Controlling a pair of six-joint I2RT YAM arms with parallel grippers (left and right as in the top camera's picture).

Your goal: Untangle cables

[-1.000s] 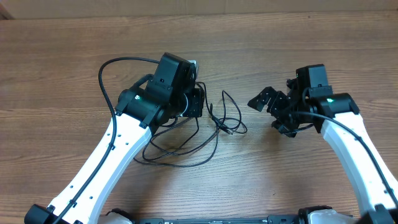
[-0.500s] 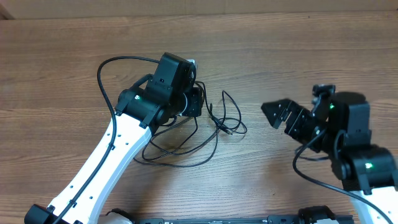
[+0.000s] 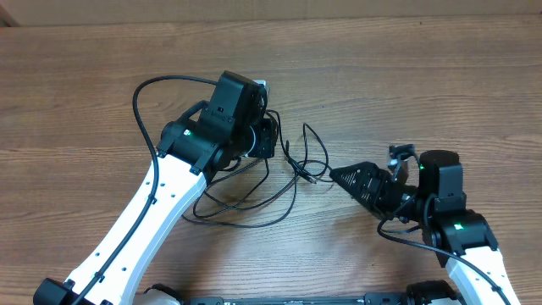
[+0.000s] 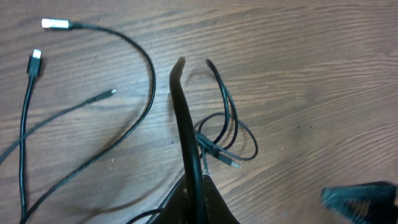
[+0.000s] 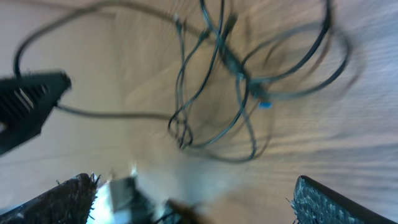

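Note:
Thin black cables (image 3: pixel 298 168) lie in a loose tangle at the table's middle, with long loops trailing toward the front left (image 3: pixel 246 207). My left gripper (image 3: pixel 269 138) stands at the tangle's left edge and is shut on one cable (image 4: pixel 185 118), which rises straight out of the closed jaws (image 4: pixel 198 190). Loose plug tips (image 4: pixel 55 23) lie apart on the wood. My right gripper (image 3: pixel 343 176) is open and points left, just right of the tangle. The blurred right wrist view has the tangle (image 5: pixel 236 74) ahead of its wide-apart fingers (image 5: pixel 326 202).
The brown wooden table (image 3: pixel 440 76) stretches all round. A thicker arm cable (image 3: pixel 148 93) arcs off the left arm. The left arm's white link (image 3: pixel 144 220) crosses the front left, and the right arm's body (image 3: pixel 453 229) sits at the front right.
The right arm has swung from the right side down and left, and its open gripper now points at the tangle. The left arm and the cables have not moved.

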